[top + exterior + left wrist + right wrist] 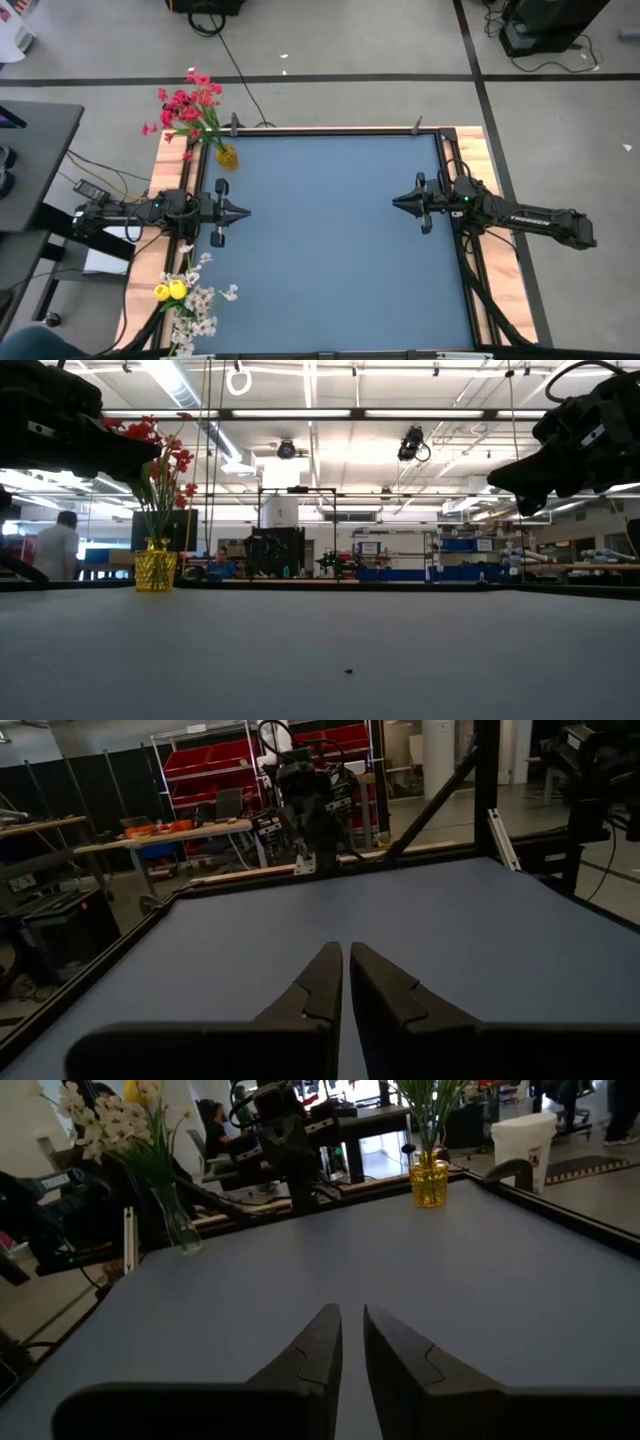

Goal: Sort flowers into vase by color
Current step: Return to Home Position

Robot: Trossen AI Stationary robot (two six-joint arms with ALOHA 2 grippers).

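Along the left edge of the worktop, all the flowers in view, already in vases: red flowers upright in a yellow vase at the far corner, white flowers and yellow tulips bunched together in a transparent vase toward the near corner. Likely featherweight, with thin springy stems and soft heads easily crushed. Best pinched on bare stem at mid-length, below the blossoms and clear of the leaves, with light pressure. Probably top-heavy enough to swing once lifted. Between the two vases, left end effector, raised off the surface, fingers drawn together to a bare slit, holding nothing, tip aimed across the blue surface; red bunch off to its far side, white-and-yellow bunch off to its near side, both near but untouched. Well apart to the right, right end effector, likewise pinched closed and empty, pointed back at its twin, with the whole bare width of surface between it and any stem. No loose flower visible anywhere; sorting apparently done.
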